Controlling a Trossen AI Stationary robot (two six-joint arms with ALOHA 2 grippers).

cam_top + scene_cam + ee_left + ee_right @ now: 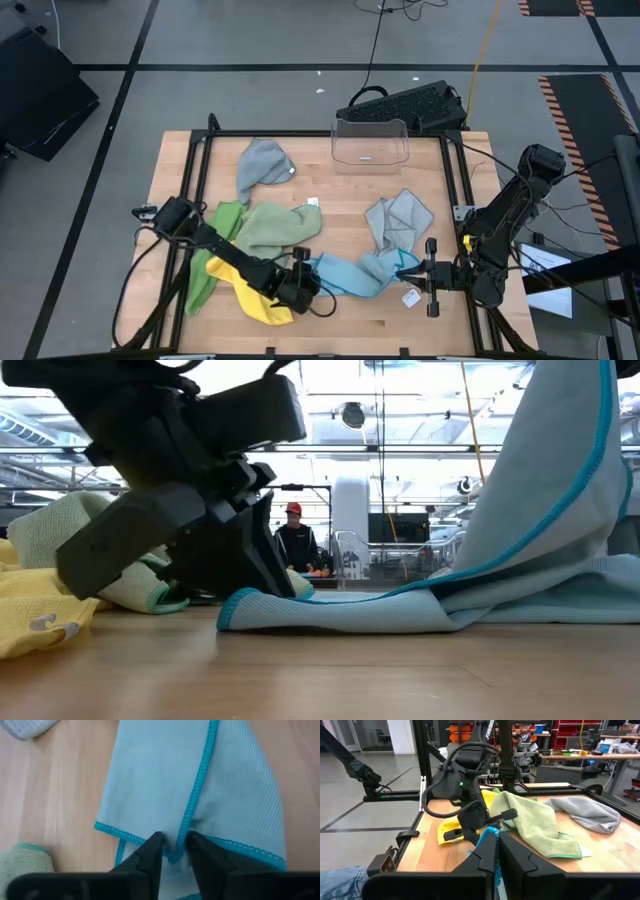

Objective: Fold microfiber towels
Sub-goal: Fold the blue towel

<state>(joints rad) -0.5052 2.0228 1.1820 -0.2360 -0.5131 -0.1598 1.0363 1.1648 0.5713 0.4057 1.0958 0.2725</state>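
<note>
We hold the light blue towel [352,276] at the table's near edge: the left gripper [172,851] is closing on its teal hem, the right gripper [496,851] is clamped on its opposite end, lifted. No towel looks folded; both grey towels [262,166], the sage green towel [275,226] and the yellow towel [262,303] lie crumpled.

Robotics lab: workbenches [580,755], parts bins [470,727].

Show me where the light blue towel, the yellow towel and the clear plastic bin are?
light blue towel [350,277]: high view, its bunched middle.
yellow towel [262,309]: high view, its near corner.
clear plastic bin [371,155]: high view, its floor.
</note>
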